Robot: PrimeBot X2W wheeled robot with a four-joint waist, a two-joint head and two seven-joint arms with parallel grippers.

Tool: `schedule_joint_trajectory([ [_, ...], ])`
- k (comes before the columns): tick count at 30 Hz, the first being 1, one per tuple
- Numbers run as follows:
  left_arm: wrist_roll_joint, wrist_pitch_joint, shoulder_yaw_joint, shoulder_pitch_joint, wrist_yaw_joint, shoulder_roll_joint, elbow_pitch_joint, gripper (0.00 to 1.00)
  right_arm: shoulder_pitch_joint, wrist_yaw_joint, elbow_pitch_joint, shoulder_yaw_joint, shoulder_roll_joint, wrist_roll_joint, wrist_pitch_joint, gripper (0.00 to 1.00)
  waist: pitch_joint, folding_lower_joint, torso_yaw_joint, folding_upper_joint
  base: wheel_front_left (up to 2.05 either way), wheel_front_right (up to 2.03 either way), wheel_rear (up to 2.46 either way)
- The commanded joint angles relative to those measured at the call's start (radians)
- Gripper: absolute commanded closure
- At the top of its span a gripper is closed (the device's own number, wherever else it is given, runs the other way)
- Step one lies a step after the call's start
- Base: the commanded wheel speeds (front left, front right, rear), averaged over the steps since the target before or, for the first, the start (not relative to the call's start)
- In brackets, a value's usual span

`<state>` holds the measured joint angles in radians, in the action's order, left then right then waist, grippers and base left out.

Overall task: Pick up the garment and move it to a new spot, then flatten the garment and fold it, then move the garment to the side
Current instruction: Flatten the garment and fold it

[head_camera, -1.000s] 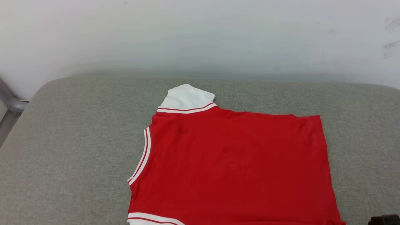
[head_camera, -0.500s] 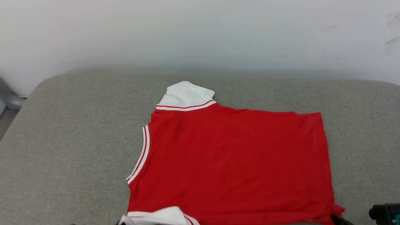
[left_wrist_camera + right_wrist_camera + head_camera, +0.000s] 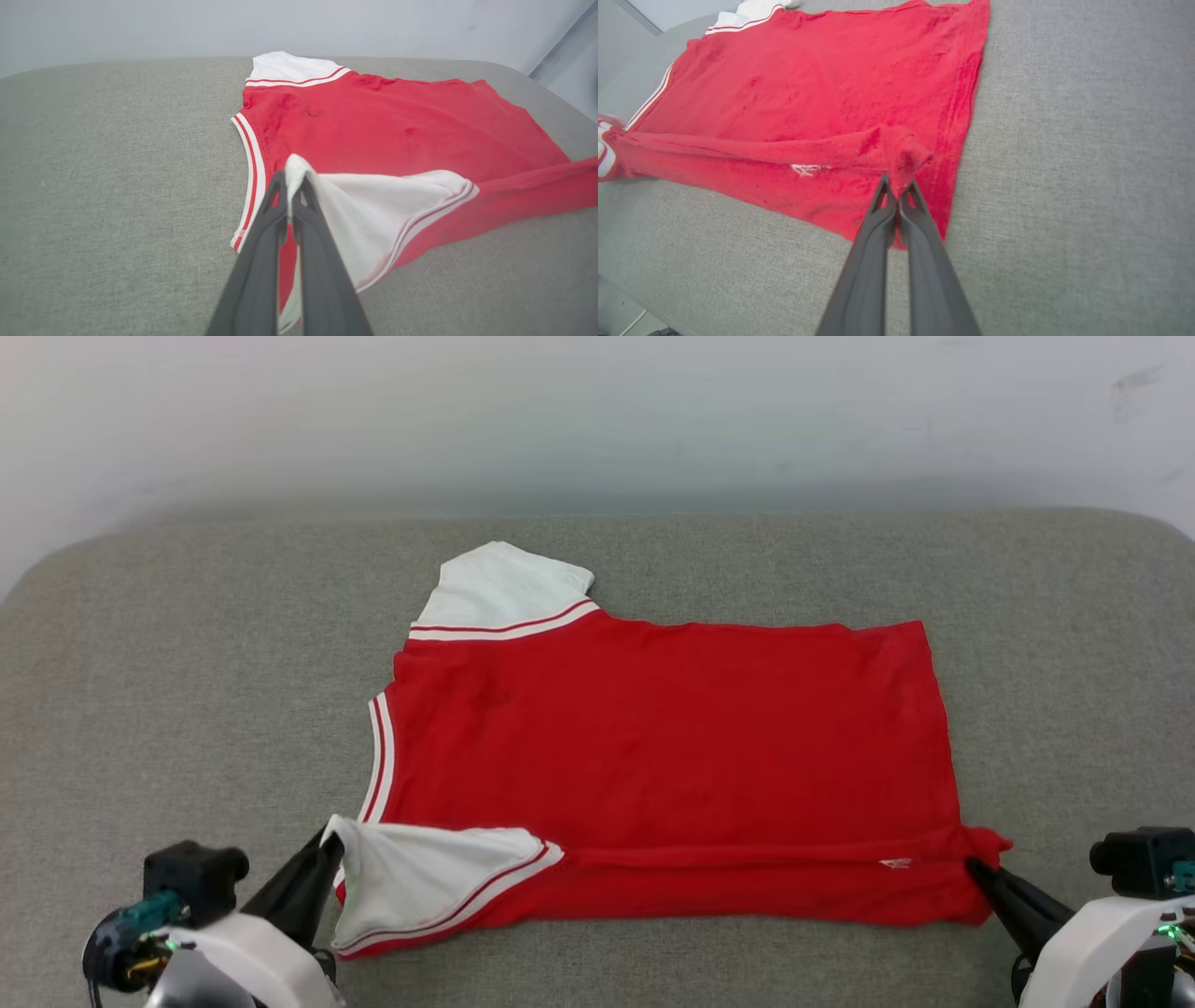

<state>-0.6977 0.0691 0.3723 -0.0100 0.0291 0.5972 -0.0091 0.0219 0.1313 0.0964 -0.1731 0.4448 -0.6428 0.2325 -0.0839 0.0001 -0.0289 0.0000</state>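
The garment (image 3: 653, 737) is a red jersey with white sleeves and striped trim, lying flat on the grey cushion with its plain side up. Its near edge is lifted and turned over toward the far side. My left gripper (image 3: 327, 840) is shut on the near white sleeve (image 3: 373, 210), pinching its tip (image 3: 294, 175). At the garment's near right hem corner (image 3: 903, 161) my right gripper (image 3: 976, 868) is also shut, with a bunch of red cloth between its fingers (image 3: 899, 196). The far white sleeve (image 3: 504, 588) lies flat at the back.
A wide grey upholstered surface (image 3: 187, 709) carries the garment, with bare room to its left and right. A pale wall (image 3: 597, 420) rises just behind its far edge. The cushion's near edge (image 3: 654, 289) drops off well away from the right gripper.
The head camera has tilted down, bringing both grippers into view. The near sleeve and near hem have come up off the cushion and now fold over the garment's body.
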Motion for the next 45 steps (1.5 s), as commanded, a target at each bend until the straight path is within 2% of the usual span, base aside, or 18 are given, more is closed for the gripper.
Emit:
schedule_joint_trajectory([
  [1, 0.011, -0.01, 0.005, 0.042, -0.013, 0.008, 0.013, 1.0, -0.027, -0.001, 0.007, -0.004, 0.01, -0.006, -0.003, 1.0, -0.021, -0.0001, -0.013, 0.0, 0.0, 0.0, 0.0],
  [15, 0.056, -0.064, 0.06, 0.34, -0.106, -0.002, 0.228, 1.0, -0.188, -0.001, 0.081, -0.071, 0.019, -0.033, 0.005, 1.0, -0.158, -0.0001, -0.046, 0.0, 0.0, 0.0, 0.0],
  [24, 0.074, -0.064, 0.105, 0.428, -0.13, -0.032, 0.407, 1.0, -0.262, -0.001, 0.167, -0.139, 0.024, -0.014, 0.017, 1.0, -0.2, -0.0001, -0.046, 0.0, 0.0, 0.0, 0.0],
  [31, 0.056, -0.04, 0.138, 0.444, -0.144, -0.07, 0.515, 1.0, -0.261, -0.001, 0.217, -0.168, 0.019, -0.02, -0.001, 1.0, -0.176, -0.0001, -0.035, 0.0, 0.0, 0.0, 0.0],
  [32, 0.057, -0.033, 0.139, 0.446, -0.145, -0.072, 0.525, 1.0, -0.259, -0.001, 0.216, -0.165, 0.017, -0.024, -0.008, 0.85, -0.167, -0.0001, -0.032, 0.0, 0.0, 0.0, 0.0],
  [33, 0.06, -0.028, 0.143, 0.448, -0.146, -0.074, 0.534, 0.35, -0.257, -0.001, 0.215, -0.162, 0.018, -0.027, -0.013, 0.63, -0.157, -0.0001, -0.03, 0.0, 0.0, 0.0, 0.0],
  [34, 0.068, -0.015, 0.145, 0.455, -0.145, -0.074, 0.537, 0.0, -0.255, -0.001, 0.212, -0.156, 0.02, -0.025, -0.023, 0.0, -0.148, -0.0001, -0.026, 0.0, 0.0, 0.0, 0.0],
  [39, 0.063, -0.015, 0.147, 0.474, -0.144, -0.073, 0.544, 0.0, -0.234, -0.001, 0.186, -0.125, 0.032, -0.018, -0.06, 0.0, -0.095, -0.0001, -0.005, 0.0, 0.0, 0.0, 0.0],
  [45, 0.033, -0.101, 0.153, 0.5, -0.15, -0.038, 0.508, 0.0, -0.2, -0.001, 0.151, -0.089, 0.036, 0.003, -0.061, 0.0, -0.038, -0.0001, 0.017, 0.0, 0.0, 0.0, 0.0],
])
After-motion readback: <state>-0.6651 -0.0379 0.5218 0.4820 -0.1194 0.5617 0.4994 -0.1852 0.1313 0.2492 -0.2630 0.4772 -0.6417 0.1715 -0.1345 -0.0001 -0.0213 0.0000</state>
